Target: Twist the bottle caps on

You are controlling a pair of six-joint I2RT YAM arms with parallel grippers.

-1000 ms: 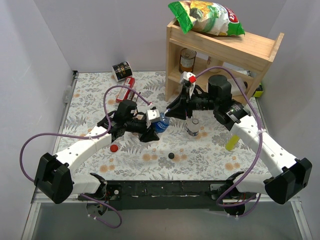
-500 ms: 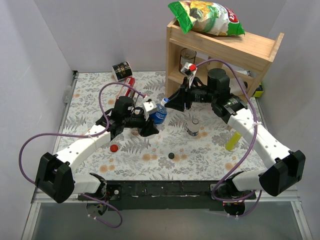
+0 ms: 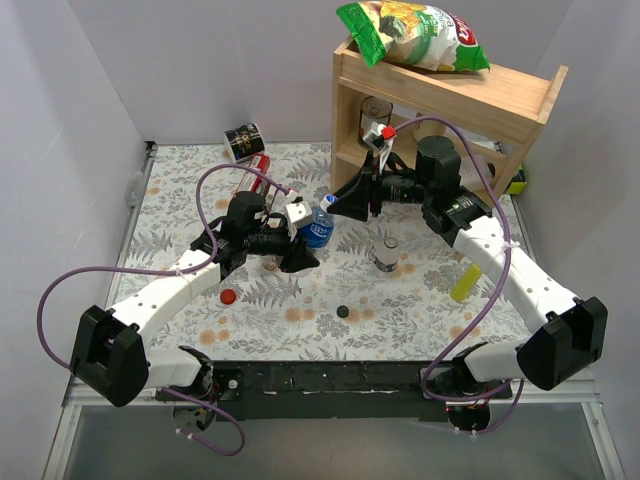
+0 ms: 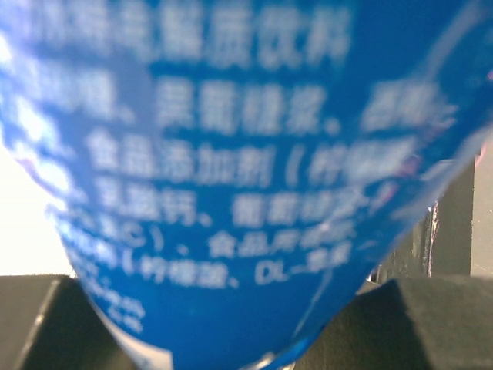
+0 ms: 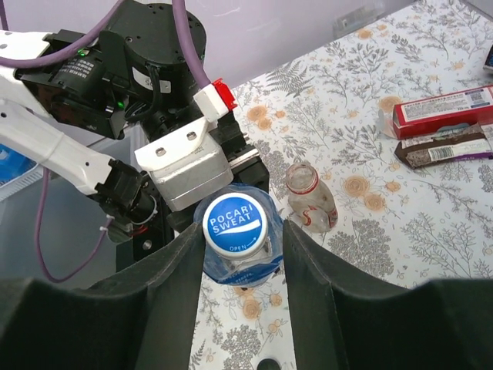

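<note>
My left gripper (image 3: 302,238) is clamped on the blue-label bottle (image 3: 319,232), mid-table. My right gripper (image 5: 243,231) stands parted around the blue-and-white cap (image 5: 235,223) on its neck, with a sliver of room on one side. An uncapped bottle (image 3: 385,253) stands near, and the wooden shelf (image 3: 440,110) is just behind my right wrist. The red cap (image 3: 229,296) and black cap (image 3: 342,311) lie on open table.

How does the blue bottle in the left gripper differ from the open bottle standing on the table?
The blue bottle wears its blue-and-white cap; the open bottle has a bare mouth. The left gripper clamps the blue bottle; the open bottle stands free on the table. The blue bottle's label is blue; the open bottle shows no blue. Both are small clear plastic.
</note>
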